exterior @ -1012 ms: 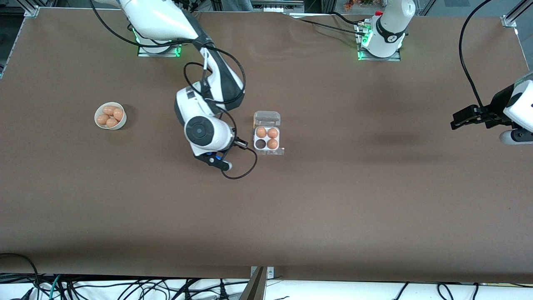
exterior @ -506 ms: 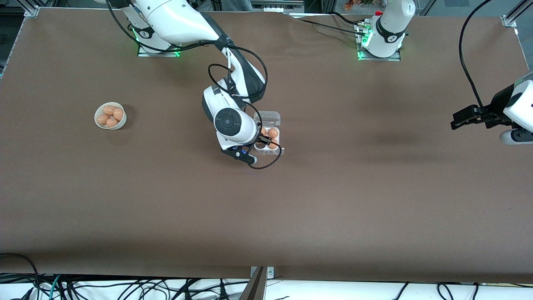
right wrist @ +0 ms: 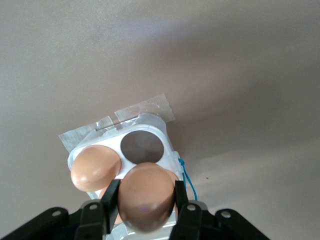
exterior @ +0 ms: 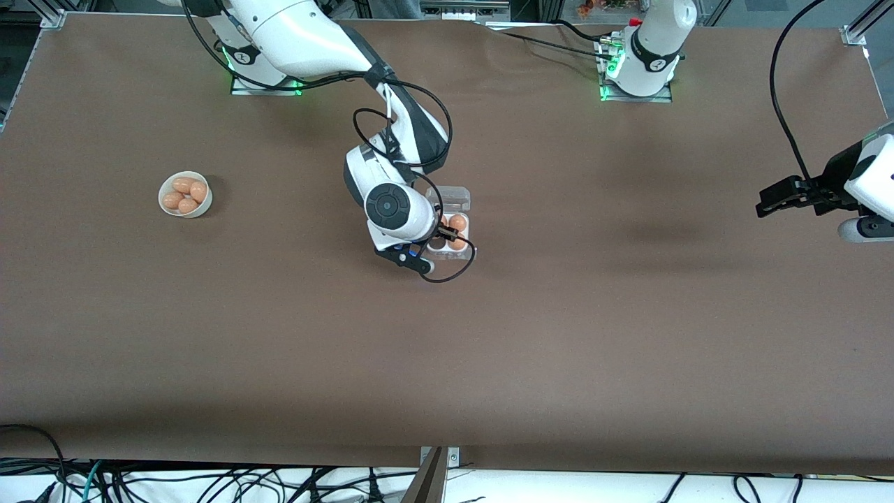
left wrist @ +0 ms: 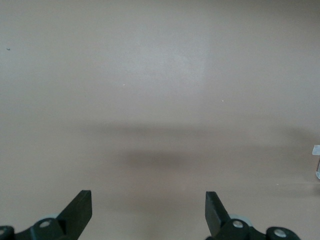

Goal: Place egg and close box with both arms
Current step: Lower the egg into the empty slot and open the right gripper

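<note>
1. Over the box at mid-table: right gripper clenched on the egg, held above the tray with one empty cell showing just ahead of it.
2. Step in hand, by judgement: carrying the egg in for placement; not yet seated, lid not yet closed.
3. Next move, likely: line up over the dark empty cell, lower gently, then release; care needed not to knock the neighbouring egg sitting beside that cell.
4. Afterwards, probably: both arms needed for the clear lid, lying open and flat on the table, farther from the front camera than the tray.
5. Box contents: two eggs visible in the front view, one more partly hidden under the wrist, one cell bare; taped at its edge to the table.
6. Toward the right arm's end of the table: round white bowl holding about four more eggs, well apart from the box.
7. Toward the left arm's end: left gripper waiting, fingers spread wide, grasping nothing, over bare tabletop, well apart from the box.
</note>
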Robot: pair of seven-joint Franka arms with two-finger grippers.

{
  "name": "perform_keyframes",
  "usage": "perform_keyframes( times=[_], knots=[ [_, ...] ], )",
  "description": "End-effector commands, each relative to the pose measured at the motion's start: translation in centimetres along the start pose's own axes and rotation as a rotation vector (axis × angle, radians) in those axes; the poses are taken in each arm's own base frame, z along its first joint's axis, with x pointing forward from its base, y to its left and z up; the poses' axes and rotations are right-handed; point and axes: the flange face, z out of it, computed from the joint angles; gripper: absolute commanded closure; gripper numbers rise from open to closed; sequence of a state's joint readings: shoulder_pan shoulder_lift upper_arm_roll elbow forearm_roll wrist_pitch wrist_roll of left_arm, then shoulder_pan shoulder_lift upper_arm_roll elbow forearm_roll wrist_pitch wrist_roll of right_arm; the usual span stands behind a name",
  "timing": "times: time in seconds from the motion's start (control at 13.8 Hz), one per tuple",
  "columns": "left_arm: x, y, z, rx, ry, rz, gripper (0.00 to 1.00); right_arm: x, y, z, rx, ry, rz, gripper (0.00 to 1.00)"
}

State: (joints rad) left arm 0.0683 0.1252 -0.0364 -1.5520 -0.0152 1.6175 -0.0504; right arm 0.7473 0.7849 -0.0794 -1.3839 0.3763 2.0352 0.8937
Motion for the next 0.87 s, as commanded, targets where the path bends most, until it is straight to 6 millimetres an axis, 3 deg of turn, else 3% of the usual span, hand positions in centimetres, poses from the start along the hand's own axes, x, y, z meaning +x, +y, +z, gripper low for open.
perform_keyframes(
  times=[0.0,0.14,0.22,0.29,0.36,0.8],
  knots=[
    [0.3,-0.2,-0.6,-0.007,0.001,0.016,0.0,0.0,-0.8,0.1,0.015,-0.008,0.008,0.6],
    [0.3,-0.2,-0.6,-0.007,0.001,0.016,0.0,0.1,-0.8,0.3,0.018,-0.004,0.009,0.59],
    [0.3,-0.2,-0.6,-0.007,0.001,0.016,0.0,0.1,-0.8,0.2,0.022,-0.001,0.006,0.53],
    [0.3,-0.2,-0.6,-0.007,0.001,0.016,0.0,0.1,-0.8,0.2,0.023,0.0,0.006,0.35],
    [0.3,-0.2,-0.6,-0.007,0.001,0.016,0.0,0.2,-0.9,0.2,0.027,0.005,0.004,0.02],
    [0.4,-0.1,-0.3,-0.008,-0.003,0.016,0.0,0.9,-1.0,-1.6,0.055,0.023,-0.007,0.0]
  ],
)
